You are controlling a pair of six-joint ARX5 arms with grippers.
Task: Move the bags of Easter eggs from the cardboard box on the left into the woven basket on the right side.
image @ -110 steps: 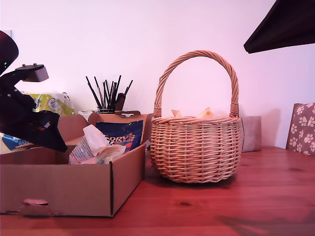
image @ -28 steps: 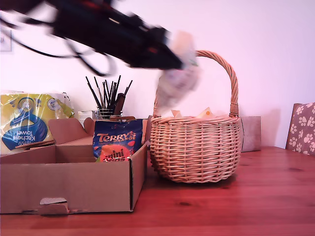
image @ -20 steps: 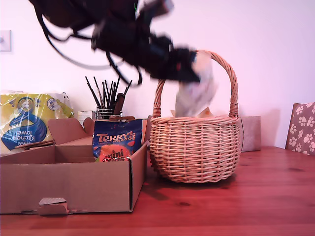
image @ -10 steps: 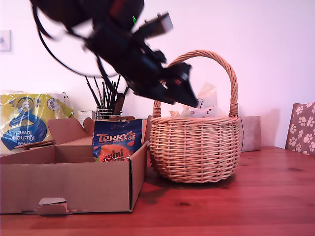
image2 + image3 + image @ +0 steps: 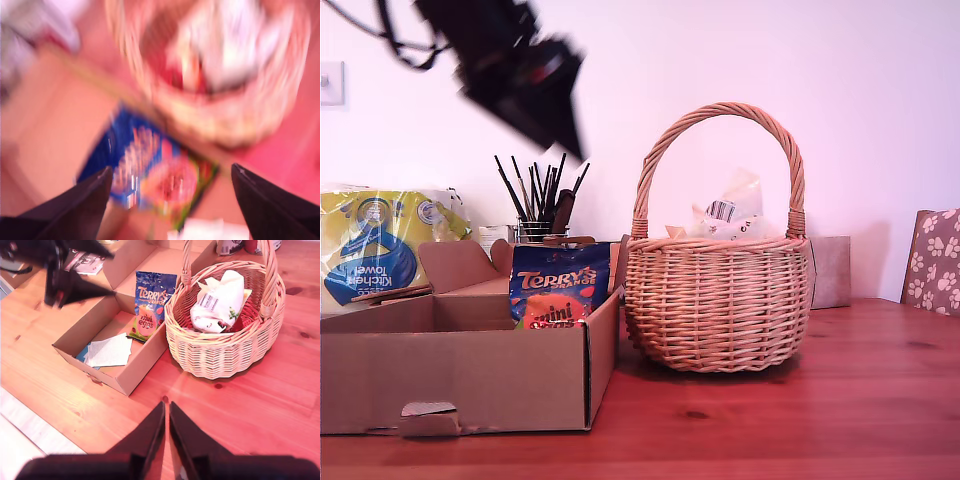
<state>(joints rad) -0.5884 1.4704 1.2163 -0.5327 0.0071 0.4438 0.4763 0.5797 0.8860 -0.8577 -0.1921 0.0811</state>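
The table (image 5: 800,420) is red-brown wood, and on it the box (image 5: 460,375) sits toward the exterior view's left with the basket (image 5: 718,300) just beside it on the right, their sides near or touching; I cannot tell which. A kitchen towel pack (image 5: 380,245) stands behind the box at the exterior view's left edge, and a pot of dark brushes (image 5: 542,190) stands behind the box's far flap. The whitish bag (image 5: 216,302) lies inside the basket on other wrappers, its barcode facing up, and its top pokes above the rim in the exterior view. The blue bag (image 5: 558,285) leans upright inside the box against the wall nearest the basket; a folded white paper (image 5: 109,351) lies flat on the box floor. My first gripper (image 5: 170,200) hangs blurred high above the box with its jaws spread wide and nothing between them, looking down on the blue bag and basket. My second gripper (image 5: 166,412) hovers over bare table with its jaws drawn nearly together, holding nothing.
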